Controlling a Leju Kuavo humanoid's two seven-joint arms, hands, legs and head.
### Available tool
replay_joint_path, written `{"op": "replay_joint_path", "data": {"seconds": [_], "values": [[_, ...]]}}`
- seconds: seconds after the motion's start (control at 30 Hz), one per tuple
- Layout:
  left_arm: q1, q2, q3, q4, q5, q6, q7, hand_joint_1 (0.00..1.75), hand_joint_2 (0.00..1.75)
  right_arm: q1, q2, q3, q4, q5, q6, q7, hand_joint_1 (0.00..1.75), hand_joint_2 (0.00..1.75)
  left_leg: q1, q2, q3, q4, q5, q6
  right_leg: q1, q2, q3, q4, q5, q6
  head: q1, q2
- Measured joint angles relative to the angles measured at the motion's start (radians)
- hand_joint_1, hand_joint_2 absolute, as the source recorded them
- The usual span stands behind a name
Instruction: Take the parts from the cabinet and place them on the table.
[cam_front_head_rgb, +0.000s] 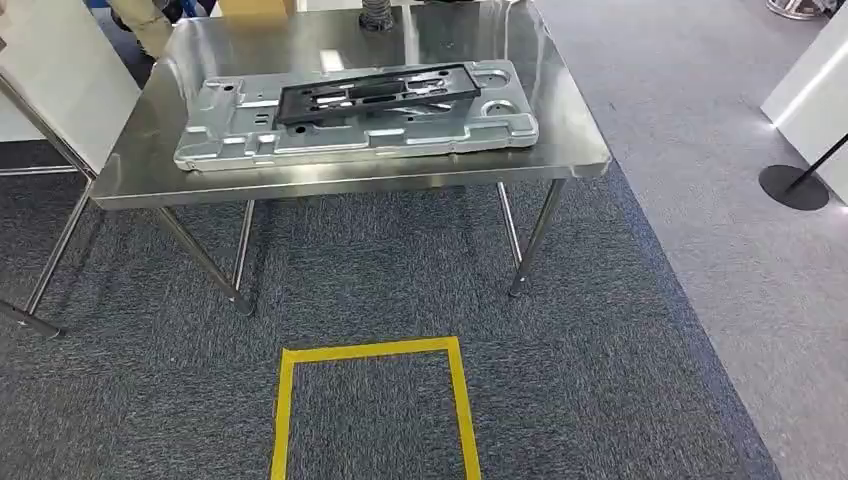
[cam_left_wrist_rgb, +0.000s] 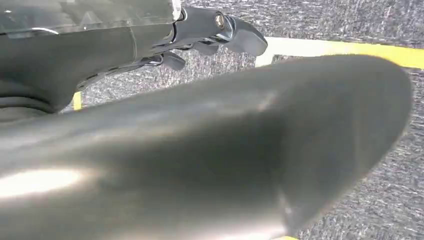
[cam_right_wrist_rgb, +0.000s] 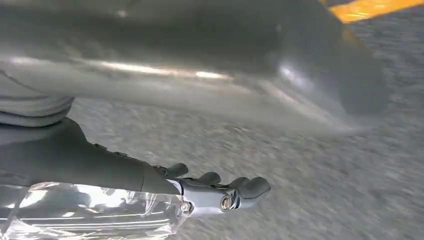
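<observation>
- A steel table (cam_front_head_rgb: 560, 110) is standing ahead on grey carpet (cam_front_head_rgb: 600, 380), and a large silver metal plate (cam_front_head_rgb: 300, 135) is lying flat on it.
- A black frame (cam_front_head_rgb: 375, 92) is resting on top of the plate, touching it and sitting toward the plate's far edge.
- No cabinet is appearing in these pictures, so any parts left to fetch are somewhere I cannot place.
- The left hand (cam_left_wrist_rgb: 215, 35) is hanging beside the body above the carpet, fingers loosely apart and holding nothing.
- The right hand (cam_right_wrist_rgb: 220, 192) is hanging likewise, fingers slightly curled but spread, with nothing in them.
- A yellow tape square (cam_front_head_rgb: 375, 400) is marking the floor just in front of the table.
- My judgement: with two parts lying on the table and both hands free, the robot is standing between a delivery and the next trip to the cabinet.
- To do that well, it should be keeping its arms close while turning, so neither hand is brushing the table's edge or legs.
- As for containers, a cardboard box is in sight at the table's far edge; the table is the one thing bearing parts, namely the plate and the frame.
</observation>
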Motion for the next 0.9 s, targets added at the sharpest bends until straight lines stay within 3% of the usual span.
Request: {"op": "replay_joint_path", "data": {"seconds": [0.03,0.07,0.13,0.17,0.2,0.27,0.3,0.33,0.37,0.43,0.47,0.53,0.57,0.67,0.7,0.73,0.8,0.83,0.87,0.9], "values": [[-0.005,0.001,0.0,0.0,0.0,-0.002,-0.001,0.0,0.0,-0.002,0.0,0.0,0.005,0.004,0.008,0.015,0.0,0.0,-0.005,0.0,0.044,-0.086,-0.028,0.002,0.005,0.001,-0.007,0.005,0.008,0.007,0.001,0.0],[-0.008,0.001,0.0,0.0,-0.002,-0.002,-0.001,0.0,0.0,-0.003,0.0,0.0,0.008,0.007,0.014,0.024,0.0,0.0,-0.007,0.002,0.036,-0.09,-0.034,0.004,0.003,-0.003,-0.009,0.003,0.019,0.014,0.003,0.0],[-0.008,0.0,0.0,0.0,-0.003,0.0,-0.001,0.0,0.0,-0.005,0.0,0.0,0.013,0.01,0.017,0.032,0.0,0.0,-0.014,0.002,0.026,-0.091,-0.018,0.018,-0.002,-0.003,-0.011,-0.007,0.041,0.028,0.003,0.0],[-0.006,0.0,0.0,0.0,-0.002,0.001,0.0,0.0,0.0,-0.004,-0.002,0.0,0.018,0.01,0.022,0.036,0.0,0.0,-0.004,0.005,0.016,-0.103,0.004,0.025,-0.003,-0.001,-0.016,-0.004,0.041,0.034,0.0,0.0],[-0.008,-0.001,0.0,0.0,-0.003,0.002,0.0,0.0,0.0,-0.006,-0.002,0.001,0.019,0.01,0.026,0.037,0.0,0.0,-0.005,0.008,0.003,-0.103,0.018,0.032,-0.006,0.003,-0.028,0.016,-0.006,0.039,-0.001,0.0],[-0.008,-0.001,0.0,0.0,-0.002,0.007,0.0,0.0,0.0,-0.004,-0.002,0.001,0.021,0.011,0.031,0.039,0.0,0.0,-0.007,0.009,-0.031,-0.102,0.046,0.041,-0.009,0.006,-0.062,0.142,-0.147,0.046,0.007,0.0],[-0.007,-0.001,0.0,0.0,-0.002,0.008,0.0,0.0,0.0,-0.005,-0.002,0.001,0.021,0.012,0.031,0.038,0.0,0.0,-0.008,0.008,-0.049,-0.101,0.056,0.041,-0.011,0.006,-0.076,0.216,-0.191,0.051,0.006,0.0],[-0.006,-0.001,0.0,0.0,-0.001,0.009,0.001,0.0,0.0,-0.007,-0.002,0.001,0.021,0.012,0.031,0.036,0.0,0.0,-0.008,0.008,-0.069,-0.098,0.069,0.04,-0.011,0.006,-0.085,0.281,-0.203,0.054,0.008,0.0],[-0.006,-0.001,0.001,0.0,0.0,0.01,0.002,0.0,0.0,-0.007,-0.002,0.001,0.021,0.012,0.031,0.033,0.0,0.0,-0.008,0.009,-0.087,-0.096,0.08,0.038,-0.013,0.006,-0.078,0.31,-0.181,0.057,0.007,0.0],[-0.006,-0.003,0.002,0.0,0.0,0.012,0.004,0.0,0.0,-0.007,-0.002,0.001,0.021,0.012,0.03,0.031,0.0,0.0,-0.007,0.01,-0.124,-0.088,0.101,0.032,-0.019,0.006,-0.012,0.261,-0.082,0.059,0.007,0.0],[-0.007,-0.004,0.002,0.0,0.0,0.014,0.011,0.0,0.0,-0.008,-0.002,0.001,0.021,0.013,0.03,0.031,0.0,0.0,-0.007,0.01,-0.141,-0.082,0.11,0.028,-0.02,0.006,0.047,0.187,-0.062,0.057,0.008,0.0],[-0.006,-0.005,0.005,0.0,0.0,0.017,0.019,0.0,0.0,-0.013,-0.002,0.001,0.021,0.014,0.03,0.031,0.0,0.0,-0.012,0.009,-0.157,-0.061,0.118,0.019,-0.014,0.006,0.2,-0.013,-0.125,0.047,0.008,0.0],[-0.007,-0.006,0.006,0.0,-0.002,0.019,0.025,0.0,0.0,-0.016,-0.003,0.001,0.021,0.014,0.03,0.034,0.0,0.0,-0.013,0.01,-0.163,-0.053,0.125,0.012,-0.013,0.006,0.214,-0.059,-0.157,0.034,0.005,0.0],[-0.006,-0.006,0.008,0.0,-0.003,0.021,0.04,0.0,0.0,-0.013,-0.003,0.001,0.023,0.015,0.032,0.039,0.0,0.0,-0.007,0.01,-0.167,-0.059,0.147,-0.009,-0.011,0.004,0.202,-0.056,-0.136,0.01,0.008,0.0],[-0.004,-0.008,0.009,0.0,-0.003,0.022,0.043,0.0,0.0,-0.014,-0.003,0.001,0.024,0.015,0.035,0.04,0.0,0.0,-0.001,0.006,-0.175,-0.043,0.124,-0.012,-0.013,0.0,0.196,-0.057,-0.128,0.002,0.007,0.0],[-0.002,-0.009,0.009,0.0,-0.003,0.022,0.047,0.0,0.0,-0.013,-0.003,0.001,0.024,0.012,0.043,0.04,0.0,0.0,0.0,0.004,-0.194,0.006,0.072,-0.016,-0.012,0.0,0.188,-0.057,-0.121,-0.005,0.001,0.0],[0.0,-0.01,0.011,0.0,-0.004,0.022,0.052,0.0,0.0,-0.009,-0.005,0.0,0.025,-0.006,0.074,0.042,0.0,0.0,0.002,0.004,-0.249,0.17,-0.029,-0.023,-0.007,-0.001,0.17,-0.056,-0.108,-0.009,-0.001,0.0],[0.001,-0.01,0.012,0.0,-0.005,0.022,0.054,0.0,0.0,-0.008,-0.005,-0.002,0.026,-0.017,0.091,0.042,0.0,0.0,0.003,0.003,-0.268,0.236,-0.051,-0.026,-0.005,-0.001,0.162,-0.055,-0.103,-0.009,0.0,0.0],[0.002,-0.01,0.013,0.0,-0.008,0.022,0.055,0.0,0.0,-0.007,-0.005,-0.007,0.026,-0.033,0.114,0.042,0.0,0.0,0.003,0.003,-0.268,0.262,-0.05,-0.026,-0.005,0.0,0.156,-0.053,-0.099,-0.008,-0.001,0.0],[0.002,-0.01,0.014,0.0,-0.009,0.021,0.056,0.0,0.0,-0.005,-0.005,-0.014,0.027,-0.055,0.142,0.039,0.0,0.0,0.003,0.003,-0.243,0.237,-0.03,-0.025,-0.005,0.0,0.152,-0.05,-0.097,-0.006,-0.001,0.0]]}}
